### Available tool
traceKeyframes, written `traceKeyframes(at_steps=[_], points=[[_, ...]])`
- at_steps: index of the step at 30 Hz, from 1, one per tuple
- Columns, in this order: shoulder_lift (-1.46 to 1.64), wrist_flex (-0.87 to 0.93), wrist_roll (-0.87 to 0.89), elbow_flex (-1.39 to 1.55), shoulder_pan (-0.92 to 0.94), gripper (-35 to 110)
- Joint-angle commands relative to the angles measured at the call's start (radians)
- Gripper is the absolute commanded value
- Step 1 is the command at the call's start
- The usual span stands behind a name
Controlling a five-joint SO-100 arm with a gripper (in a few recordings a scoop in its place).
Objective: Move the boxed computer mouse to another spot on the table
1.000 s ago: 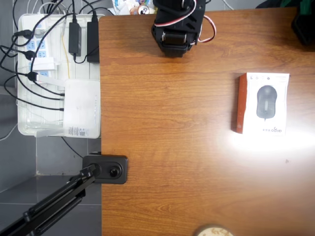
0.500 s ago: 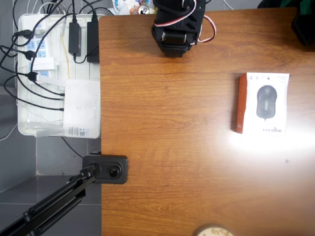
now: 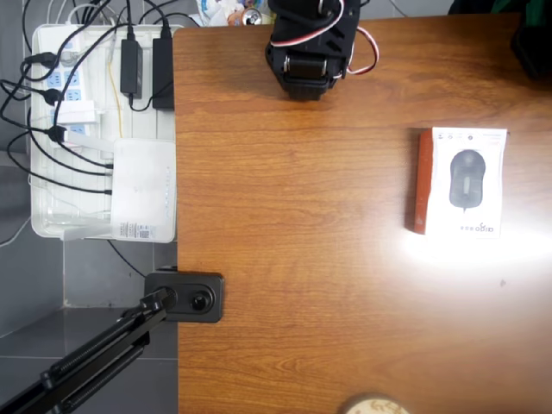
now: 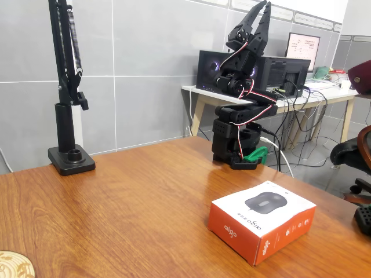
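The boxed computer mouse lies flat on the table, toward the right side in the overhead view, mouse pic facing up, orange-red side turned to the left of that view. In the fixed view the box sits near the front-right of the tabletop, w/ orange faces toward the camera and "aigo" printed on them. Nothing touches it.

The arm stands folded at the far edge of the table, well apart from the box. Its base shows at the top edge in the overhead view, red & white wires looping round it. The gripper points up toward the ceiling, high above the base; the two black fingers lie close together w/ nothing between them, looks clenched & empty.

Other stuff: a black lamp-stand clamp at the table's back-left corner in the fixed view, also seen as a black block on the left edge from overhead. Off the table to the left, a white tray holds power strips, cables & a white router-like device. A round cork-like coaster sits at the near edge.
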Motion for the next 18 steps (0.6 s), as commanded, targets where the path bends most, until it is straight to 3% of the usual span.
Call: traceKeyframes(at_steps=[1,5,8,11,14,15,18], points=[[0.006,0.005,0.002,0.002,0.005,1],[0.006,0.020,0.017,0.002,0.008,0],[0.006,0.172,0.052,0.002,0.032,0],[0.006,0.558,0.075,-0.115,0.043,0],[-0.028,1.416,0.170,-0.566,-0.020,0],[-0.120,1.575,0.249,-0.723,-0.109,0],[-0.515,1.520,0.584,-1.075,-0.508,0]])
